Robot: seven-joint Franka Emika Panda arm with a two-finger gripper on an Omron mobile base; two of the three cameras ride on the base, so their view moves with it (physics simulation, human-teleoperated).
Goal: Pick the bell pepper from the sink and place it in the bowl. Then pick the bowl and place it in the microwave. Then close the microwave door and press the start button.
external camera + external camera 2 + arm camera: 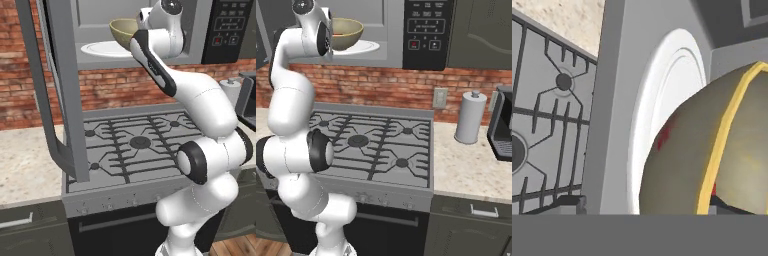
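Microwave comes first by size: it hangs above the stove, its top cut off by the frame in both base views, and its black keypad panel sits at the right end. The microwave door stands swung fully open at the left of the left base view, a tall grey frame seen nearly edge-on, so its window is hard to make out; its upper part runs out of the frame. Below lies the gas stove, bare grates with open room above them up to the cavity floor.

Inside the cavity the white turntable plate is partly covered by the bowl, which sits just above or on the plate's right part; whether it touches cannot be told. The arm's wrist hides the bowl's right side in the left base view and its left side in the right base view. In the hand view the bowl's olive wall and yellow rim stand very close, cut off at right and bottom, with the plate's edge just beside it.

Smallest, a red patch of the bell pepper shows through the bowl's wall; its shape is unclear.

The gripper is at the bowl's rim, its fingertips showing at the bottom of the hand view, one on each side of the bowl's wall; its grip cannot be told.
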